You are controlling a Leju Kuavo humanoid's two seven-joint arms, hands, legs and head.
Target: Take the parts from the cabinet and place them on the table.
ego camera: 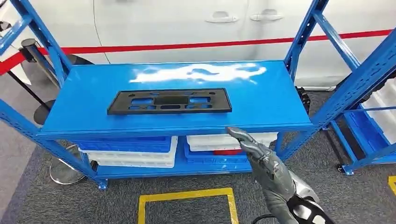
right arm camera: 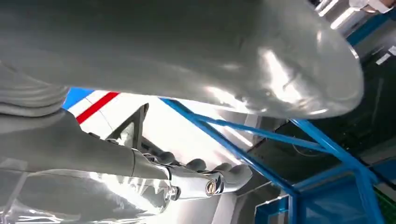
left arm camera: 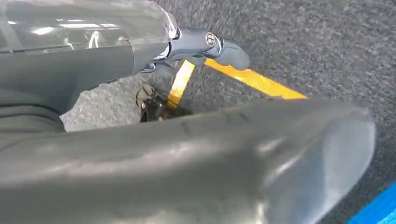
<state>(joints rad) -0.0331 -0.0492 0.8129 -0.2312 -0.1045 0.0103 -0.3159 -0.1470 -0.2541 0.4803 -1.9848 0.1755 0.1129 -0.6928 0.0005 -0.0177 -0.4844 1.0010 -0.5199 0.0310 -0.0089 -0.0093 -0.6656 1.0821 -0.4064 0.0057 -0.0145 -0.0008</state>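
On the blue desk (ego camera: 261, 100) in front of you, the black part (ego camera: 170, 101) is lying flat near the middle, its long axis running side to side, parallel to the front edge. Your right hand (ego camera: 261, 163) is reaching up just below that front edge, off toward the right end — so the part is sitting forward and to the left of it, apart from the fingers. That hand is holding nothing; its fingers are stretching out nearly straight and close together, tips pointing at the desk edge. In the right wrist view the fingers (right arm camera: 205, 170) are showing bare against the blue frame (right arm camera: 261, 163). Your left hand (left arm camera: 205, 46) is hanging low over the grey carpet (left arm camera: 327, 42) and a yellow floor line (left arm camera: 254, 80), fingers stretching out nearly straight and holding nothing — the right hand is looking the nearer one.
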